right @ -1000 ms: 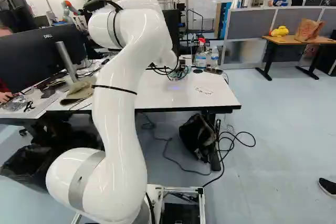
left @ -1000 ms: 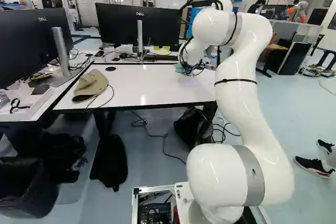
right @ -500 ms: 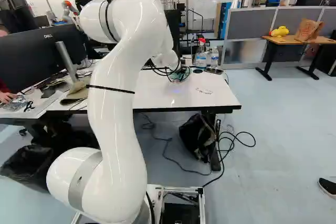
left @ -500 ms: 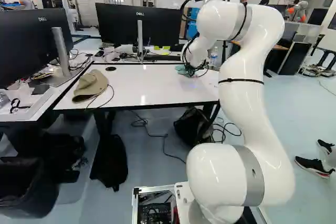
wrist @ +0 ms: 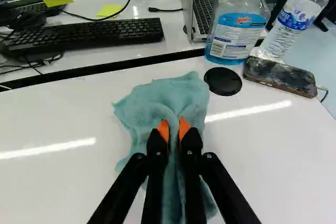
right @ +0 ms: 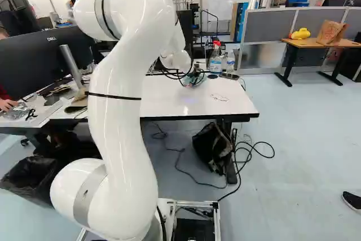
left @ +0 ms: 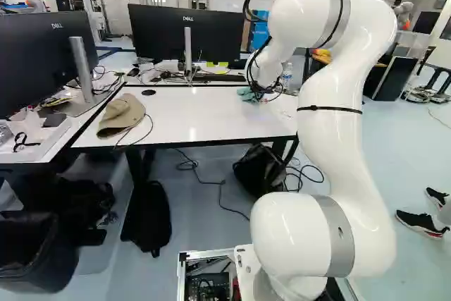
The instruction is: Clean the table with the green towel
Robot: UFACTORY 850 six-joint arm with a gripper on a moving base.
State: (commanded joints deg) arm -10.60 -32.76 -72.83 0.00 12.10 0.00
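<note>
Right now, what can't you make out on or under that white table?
- Tabletop beneath the towel: covered by the cloth in the wrist view, so any dirt there is hidden.
- Towel's near end: behind the gripper and cut off by the wrist view's edge.
- Marks on the tabletop: too small to read in the right base view.
- Inside of the dark bag: hidden by its own sides in the right base view.

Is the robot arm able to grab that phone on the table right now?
Probably not: its gripper is shut on the green towel, though nothing seems to block the way to the smartphone.
</note>
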